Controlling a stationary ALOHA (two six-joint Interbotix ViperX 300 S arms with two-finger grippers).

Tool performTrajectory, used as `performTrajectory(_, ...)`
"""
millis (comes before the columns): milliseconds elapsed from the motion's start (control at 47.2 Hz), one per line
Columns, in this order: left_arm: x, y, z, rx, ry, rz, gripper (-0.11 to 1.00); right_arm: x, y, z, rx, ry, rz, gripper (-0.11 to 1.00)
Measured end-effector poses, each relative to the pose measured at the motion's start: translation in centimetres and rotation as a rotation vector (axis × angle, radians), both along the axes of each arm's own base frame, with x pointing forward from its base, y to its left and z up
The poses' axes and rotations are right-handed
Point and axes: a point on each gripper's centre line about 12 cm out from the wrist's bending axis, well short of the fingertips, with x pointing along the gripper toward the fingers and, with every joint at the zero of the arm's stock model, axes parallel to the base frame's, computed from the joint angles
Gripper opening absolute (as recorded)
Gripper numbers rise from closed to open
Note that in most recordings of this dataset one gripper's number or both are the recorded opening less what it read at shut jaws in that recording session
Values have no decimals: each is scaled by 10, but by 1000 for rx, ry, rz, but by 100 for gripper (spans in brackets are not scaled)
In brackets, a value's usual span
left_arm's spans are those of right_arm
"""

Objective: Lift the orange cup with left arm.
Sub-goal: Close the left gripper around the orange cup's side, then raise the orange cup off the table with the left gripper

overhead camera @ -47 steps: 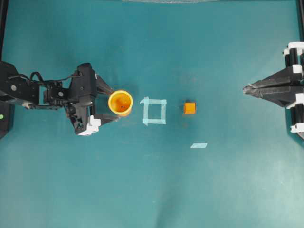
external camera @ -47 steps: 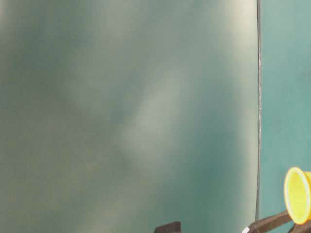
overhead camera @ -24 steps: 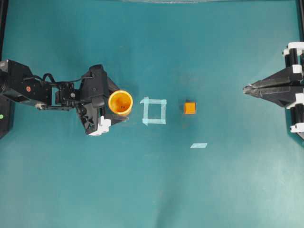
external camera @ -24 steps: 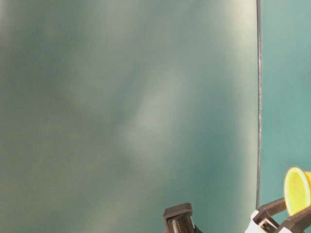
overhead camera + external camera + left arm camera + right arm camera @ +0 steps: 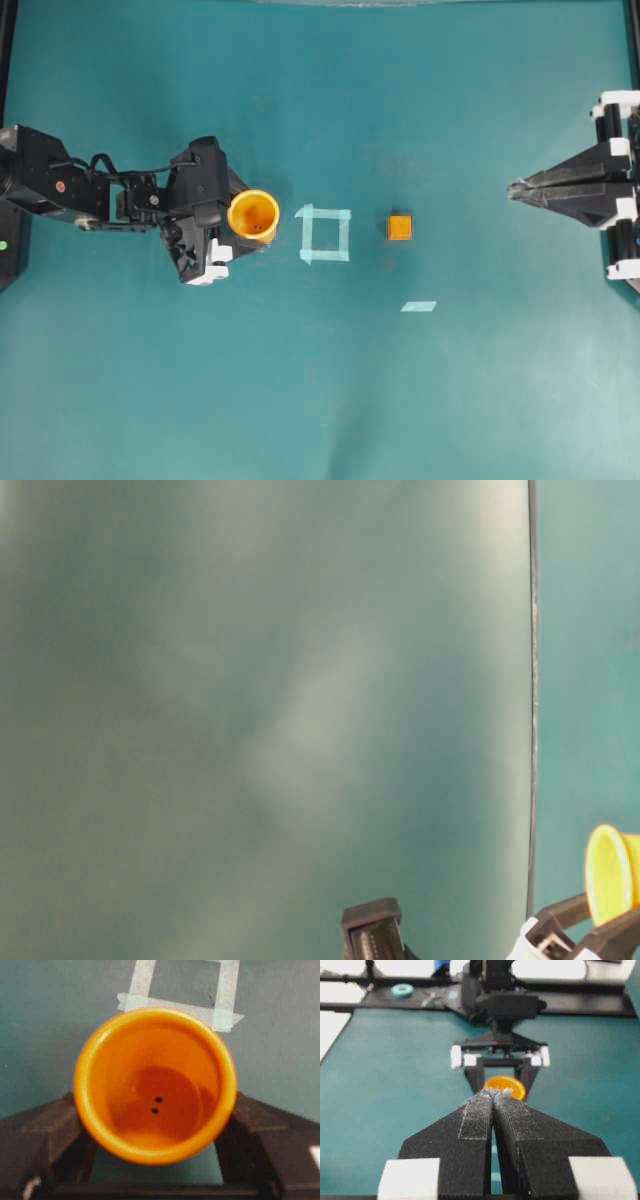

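The orange cup (image 5: 253,215) stands upright on the teal table at the left, its two-holed bottom visible in the left wrist view (image 5: 155,1085). My left gripper (image 5: 243,217) reaches in from the left with one black finger on each side of the cup (image 5: 155,1125). Both fingers lie tight against the cup's wall low down, near the base. The right wrist view shows them flanking the cup (image 5: 505,1086) closely. My right gripper (image 5: 512,187) rests at the far right, its jaws pressed together (image 5: 492,1092) on nothing.
A square of pale tape (image 5: 325,233) lies just right of the cup. A small orange cube (image 5: 399,227) sits beyond it, and a short tape strip (image 5: 418,306) lies nearer the front. The table-level view is mostly blurred teal.
The left arm moved right until its open fingers straddled the cup, then the fingers drew in against the cup's sides. Neither the cup nor the right arm has shifted noticeably.
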Motion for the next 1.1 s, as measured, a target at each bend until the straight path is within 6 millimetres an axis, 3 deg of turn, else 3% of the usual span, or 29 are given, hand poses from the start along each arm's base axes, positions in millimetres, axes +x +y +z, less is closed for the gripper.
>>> performTrajectory(360, 2, 0, 2, 12, -8, -10, 63, 0, 0, -1, 0, 6, 0, 0)
performTrajectory(1101, 7, 0, 35, 22, -66, -13, 63, 0, 0, -1, -1, 17, 0, 0)
